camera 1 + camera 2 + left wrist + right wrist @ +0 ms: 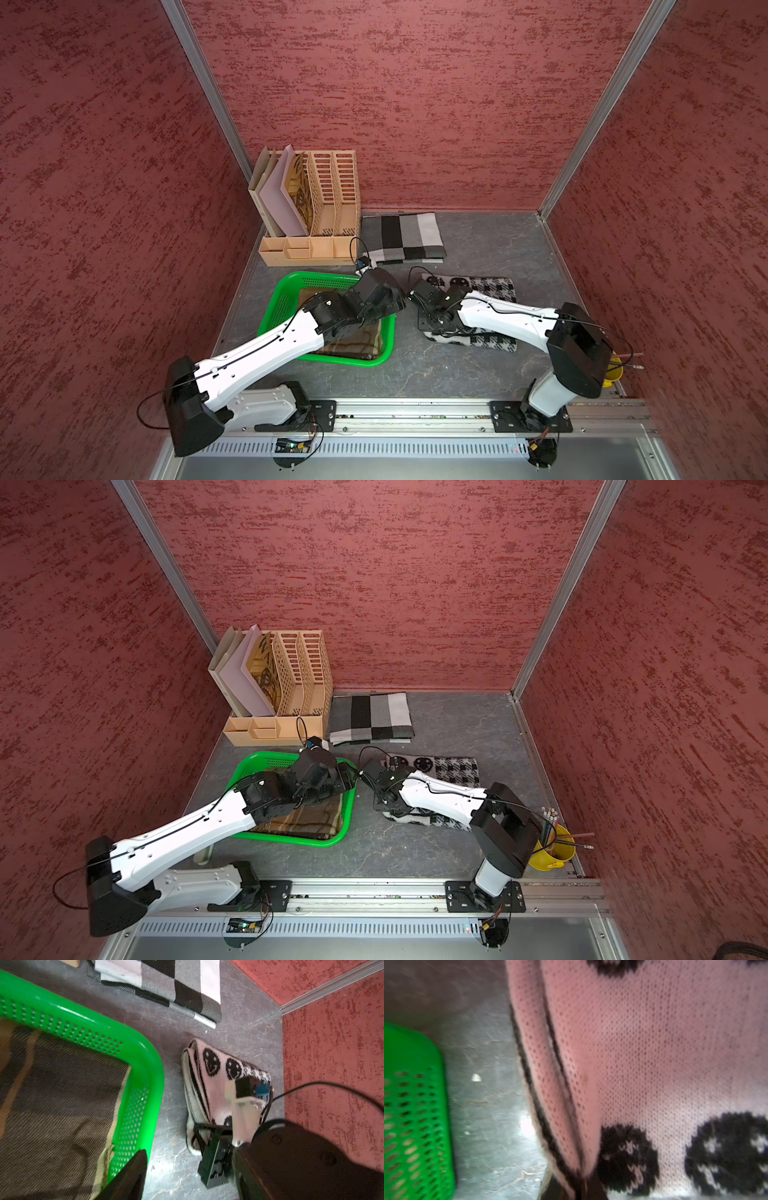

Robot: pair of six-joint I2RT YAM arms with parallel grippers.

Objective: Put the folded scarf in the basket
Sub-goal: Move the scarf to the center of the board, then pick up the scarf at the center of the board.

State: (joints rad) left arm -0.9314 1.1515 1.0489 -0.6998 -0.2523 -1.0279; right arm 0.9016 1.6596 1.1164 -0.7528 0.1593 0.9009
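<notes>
The folded scarf (490, 286), white knit with black smiley faces and checks, lies on the grey tabletop to the right of the green basket (286, 286). My right gripper (430, 328) is shut on the scarf's folded edge nearest the basket; the right wrist view shows the knit layers (654, 1053) pinched between the fingertips (583, 1186). Seen from the left wrist, the scarf (216, 1084) lies beside the basket's rim (83, 1024). My left gripper (191, 1180) is open and empty, hovering over the basket's right edge (353, 787).
A brown plaid scarf (353, 345) lies inside the basket. A grey, black and white checked scarf (403, 239) rests at the back by the tan file organiser (316, 208). A yellow bucket of pencils (552, 852) stands at the front right. Red walls enclose three sides.
</notes>
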